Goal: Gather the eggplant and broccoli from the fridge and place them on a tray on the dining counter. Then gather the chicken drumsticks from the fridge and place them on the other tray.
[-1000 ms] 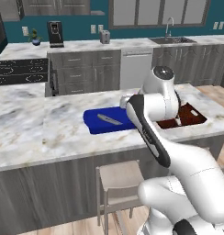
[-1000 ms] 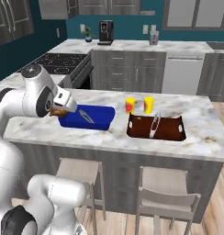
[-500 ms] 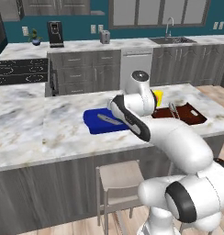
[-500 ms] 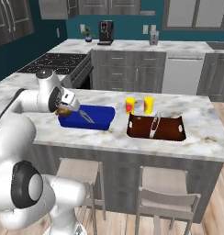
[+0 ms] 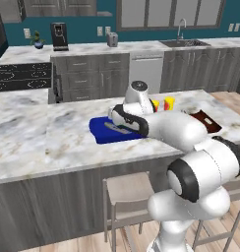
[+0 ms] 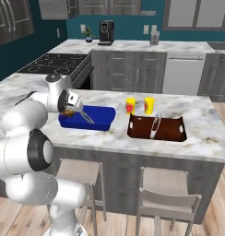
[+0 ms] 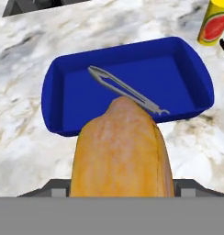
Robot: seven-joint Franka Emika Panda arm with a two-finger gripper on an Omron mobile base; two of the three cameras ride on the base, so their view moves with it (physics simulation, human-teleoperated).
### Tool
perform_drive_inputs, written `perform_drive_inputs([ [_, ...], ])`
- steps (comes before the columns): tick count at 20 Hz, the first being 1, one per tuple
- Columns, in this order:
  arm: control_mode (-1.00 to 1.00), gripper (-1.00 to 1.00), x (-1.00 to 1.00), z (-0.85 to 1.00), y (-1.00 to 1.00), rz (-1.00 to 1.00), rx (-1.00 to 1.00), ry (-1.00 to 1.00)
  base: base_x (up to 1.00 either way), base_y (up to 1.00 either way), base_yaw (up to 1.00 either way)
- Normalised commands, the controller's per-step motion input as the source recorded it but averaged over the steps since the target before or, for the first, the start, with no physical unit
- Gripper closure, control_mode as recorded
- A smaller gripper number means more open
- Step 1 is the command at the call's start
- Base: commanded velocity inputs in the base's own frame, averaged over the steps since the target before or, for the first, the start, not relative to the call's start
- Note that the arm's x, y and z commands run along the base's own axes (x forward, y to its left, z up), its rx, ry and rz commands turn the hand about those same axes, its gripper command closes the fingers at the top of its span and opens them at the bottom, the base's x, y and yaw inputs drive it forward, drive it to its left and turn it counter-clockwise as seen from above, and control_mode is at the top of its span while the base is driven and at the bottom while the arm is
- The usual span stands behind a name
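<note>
Golden-brown chicken drumstick (image 7: 119,151) fills the lower centre of the hand view, gripped between the jaws, above the near rim of the deep blue rectangular tray (image 7: 196,73). Grey metal tongs (image 7: 125,90) lie inside that tray on the white marbled bench (image 5: 38,142).

A home kitchen: marble dining counter (image 5: 38,133) with stools (image 6: 167,203), stove (image 5: 21,76), sink faucet (image 5: 181,27), coffee maker (image 6: 106,32).

One blue tray (image 7: 54,98), one brown tray (image 6: 156,134), two tongs (image 7: 125,91), two yellow cans (image 6: 131,105), one drumstick (image 7: 120,149).
</note>
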Motion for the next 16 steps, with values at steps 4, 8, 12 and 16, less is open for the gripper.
perform_drive_inputs([
  [4,-1.00,1.00,0.61,-0.32,0.20,0.00,0.00,0.01,0.00,0.00,0.00],
  [8,-1.00,1.00,0.55,-0.31,0.25,0.00,-0.01,0.03,0.00,0.00,0.00],
  [12,-1.00,1.00,0.50,-0.32,0.27,0.00,-0.02,0.03,0.00,0.00,0.00],
  [16,-1.00,1.00,0.41,-0.27,0.22,0.00,-0.03,0.02,0.00,0.00,0.00],
])
